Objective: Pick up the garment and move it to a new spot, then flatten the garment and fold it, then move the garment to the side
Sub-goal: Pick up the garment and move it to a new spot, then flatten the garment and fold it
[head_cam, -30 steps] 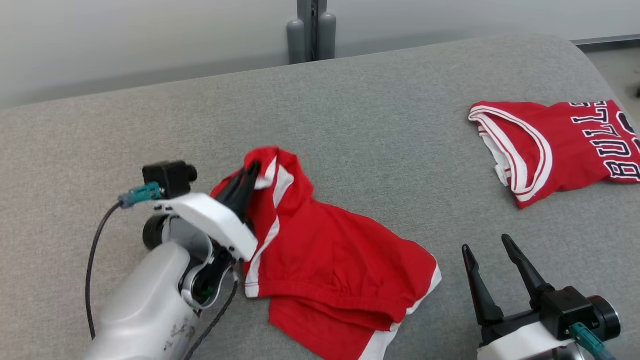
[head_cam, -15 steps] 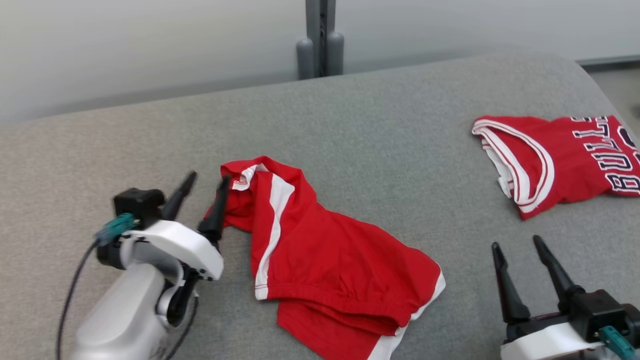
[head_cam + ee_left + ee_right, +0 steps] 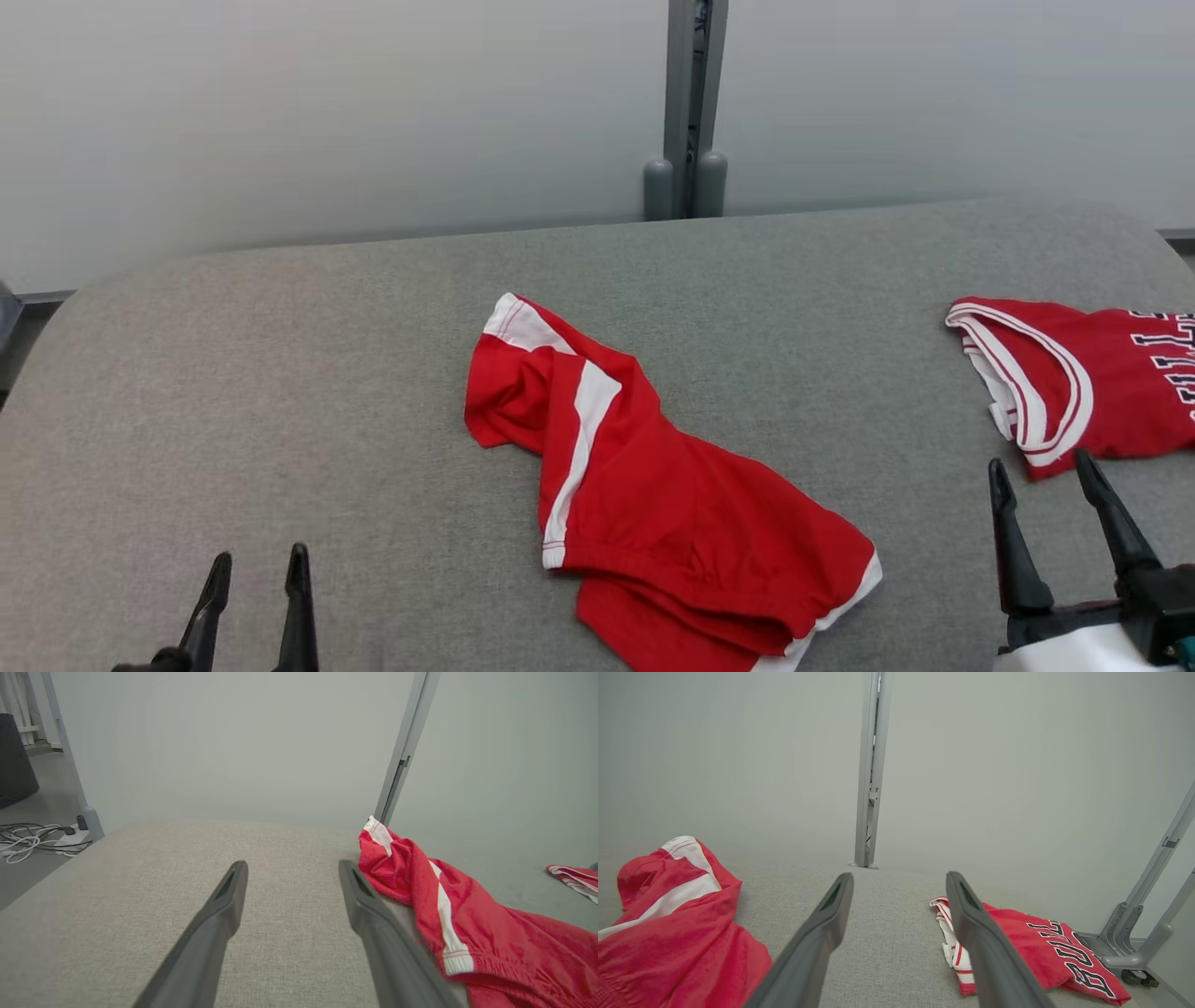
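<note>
Grey woven cushion [image 3: 280,373] carries it all. Beyond its far edge, well ahead of both sets of fingertips, stands a pale wall w/ a grey post [image 3: 689,93]. Red jersey [image 3: 1111,373] w/ dark lettering lies just ahead of the R gripper [image 3: 1040,462], a bit to its outer side. In the R wrist view the jersey [image 3: 1031,947] sits behind the outer finger, partly hidden by it. Wheeled frame [image 3: 1143,933] stands off the cushion, further out that way. Cables [image 3: 28,840] lie on the floor, far out to the outer side of the L gripper [image 3: 260,558].

Both grippers: fingers spread wide, gripping nothing, cushion fabric showing btwn them.

Red shorts [image 3: 672,504] w/ white side stripes lie crumpled on the cushion btwn the two grippers, mostly ahead of the tips & apart from both. In the L wrist view the shorts [image 3: 490,933] spread along the inner side of the inner finger, their raised white-edged corner just past its tip. In the R wrist view the shorts [image 3: 677,933] lie off to the inner side, clear of the inner finger.
</note>
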`<state>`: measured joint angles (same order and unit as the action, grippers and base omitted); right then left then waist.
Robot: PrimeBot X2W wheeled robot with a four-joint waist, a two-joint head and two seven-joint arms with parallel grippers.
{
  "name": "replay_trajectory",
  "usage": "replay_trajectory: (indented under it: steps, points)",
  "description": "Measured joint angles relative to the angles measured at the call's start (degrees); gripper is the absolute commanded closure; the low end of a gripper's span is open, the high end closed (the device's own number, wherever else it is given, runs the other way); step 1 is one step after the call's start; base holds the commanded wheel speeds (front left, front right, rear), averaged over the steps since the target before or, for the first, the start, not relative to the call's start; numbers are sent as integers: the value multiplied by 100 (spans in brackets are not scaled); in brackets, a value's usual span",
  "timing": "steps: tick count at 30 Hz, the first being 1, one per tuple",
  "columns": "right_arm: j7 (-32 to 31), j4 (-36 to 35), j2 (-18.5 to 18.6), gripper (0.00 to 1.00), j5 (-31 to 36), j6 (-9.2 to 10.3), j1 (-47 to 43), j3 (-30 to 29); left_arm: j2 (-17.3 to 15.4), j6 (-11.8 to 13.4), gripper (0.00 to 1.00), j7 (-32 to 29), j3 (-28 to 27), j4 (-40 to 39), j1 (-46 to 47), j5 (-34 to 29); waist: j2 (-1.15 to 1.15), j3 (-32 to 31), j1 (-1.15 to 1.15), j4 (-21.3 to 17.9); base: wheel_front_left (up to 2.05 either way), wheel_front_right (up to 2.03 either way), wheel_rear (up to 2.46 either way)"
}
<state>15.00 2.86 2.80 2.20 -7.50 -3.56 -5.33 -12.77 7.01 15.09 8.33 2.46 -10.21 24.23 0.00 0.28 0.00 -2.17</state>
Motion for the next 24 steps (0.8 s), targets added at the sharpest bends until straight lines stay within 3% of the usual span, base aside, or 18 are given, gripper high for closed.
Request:
replay_trajectory:
  steps: [12,24]
  points:
    - [-1,232,-3,0,-69,0,-180,189,824,-953,0,0,-1069,-244,-615,-586,0,-311,0,390,0,0,0]
    - [-1,268,-2,0,-134,0,-210,232,979,-1222,0,0,-1449,-182,-638,-808,0,-335,0,337,0,0,0]
